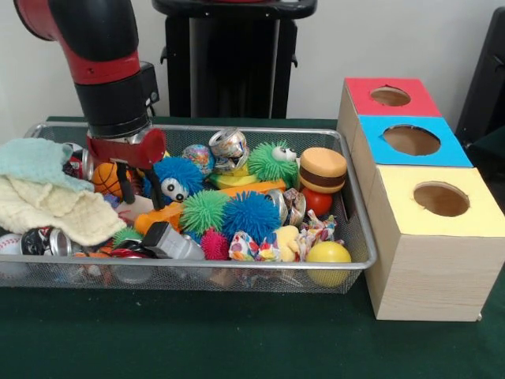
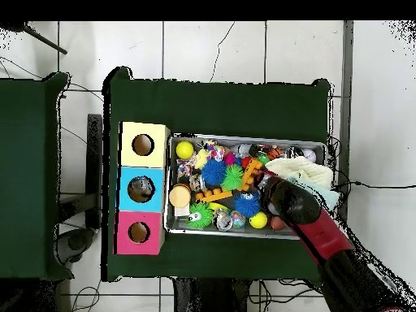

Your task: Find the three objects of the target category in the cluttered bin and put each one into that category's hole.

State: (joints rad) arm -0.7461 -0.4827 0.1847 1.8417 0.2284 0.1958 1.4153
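Currently, the gripper [image 1: 140,189] is seen lowered into the left part of the wire bin [image 1: 357,237], its black fingers spread apart and empty beside a blue spiky ball [image 1: 178,177]. Three boxes [image 1: 426,229] with holes are set just beside the bin.

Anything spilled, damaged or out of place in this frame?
Nothing has spilled: all clutter sits inside the wire bin. The only damaged-looking items are crushed cans, such as the one at the back. The three-hole box stands square beside the bin.

Toys [image 1: 237,213] crowd the bin [image 1: 359,237] (few gaps); box holes [image 1: 411,140] lie unobstructed.
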